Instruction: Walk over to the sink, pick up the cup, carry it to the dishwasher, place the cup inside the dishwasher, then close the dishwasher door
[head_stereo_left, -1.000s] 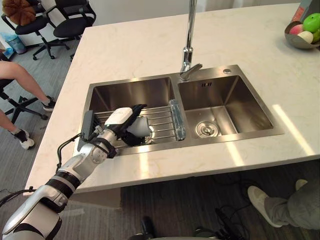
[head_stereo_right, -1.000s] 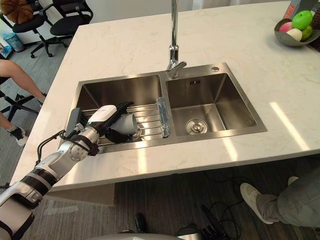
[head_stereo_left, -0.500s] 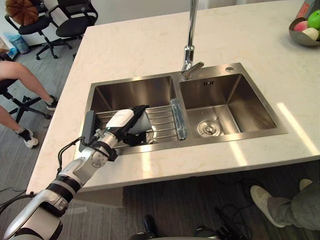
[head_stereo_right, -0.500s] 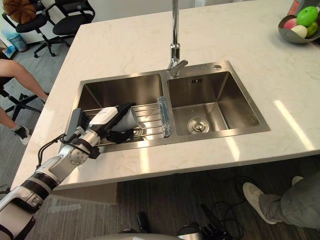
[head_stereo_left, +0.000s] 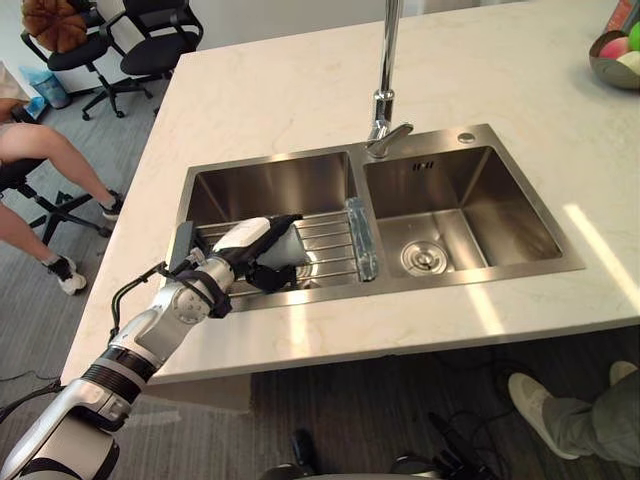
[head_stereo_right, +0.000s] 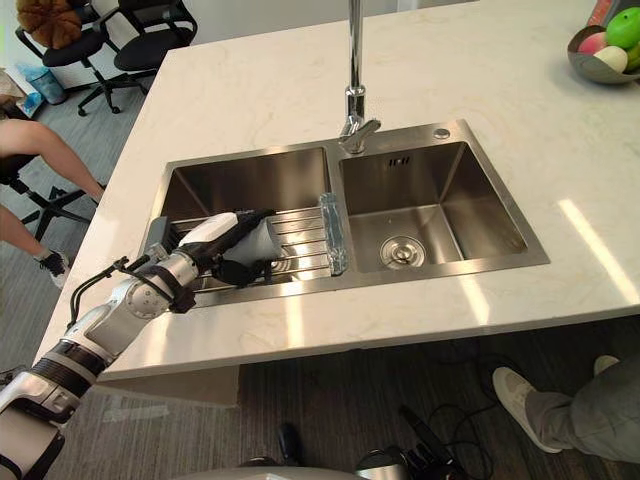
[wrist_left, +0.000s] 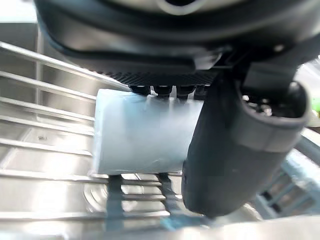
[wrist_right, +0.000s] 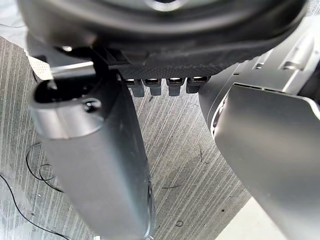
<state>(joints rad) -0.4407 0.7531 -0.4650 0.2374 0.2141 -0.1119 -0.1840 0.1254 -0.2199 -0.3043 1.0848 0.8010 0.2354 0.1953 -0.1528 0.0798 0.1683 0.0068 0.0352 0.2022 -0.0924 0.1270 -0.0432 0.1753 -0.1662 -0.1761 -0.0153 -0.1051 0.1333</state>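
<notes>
The left robot hand (head_stereo_left: 248, 243) reaches in from the lower left of the head view and is open around the cup (head_stereo_left: 288, 248). Its fingers (wrist_left: 165, 90) are at one side and its thumb (wrist_left: 235, 150) is at the other. The cup is pale and lies on its side between them, over the wire rack (head_stereo_left: 325, 240) that spans the near part of the sink's left basin (head_stereo_left: 270, 185). Whether the cup touches the rack's bars cannot be told. A clear block (head_stereo_left: 358, 238) ends the rack by the divider between the basins.

The right basin (head_stereo_left: 470, 200) lies right of centre with a round drain (head_stereo_left: 425, 260) in its floor. A tall chrome tap (head_stereo_left: 385, 90) rises behind the divider, toward the top of the frame. The steel sink sits in a pale marbled counter (head_stereo_left: 280, 90). A bowl of fruit (head_stereo_left: 615, 60) stands at the upper right corner.

The right robot hand (wrist_right: 200, 45) hangs over grey floor and holds nothing. It is spread open.

Black office chairs (head_stereo_left: 150, 45) stand at the upper left. A seated person's bare legs (head_stereo_left: 40, 160) show at the left edge, and another person's shoe and trouser leg (head_stereo_left: 580, 415) at the lower right
</notes>
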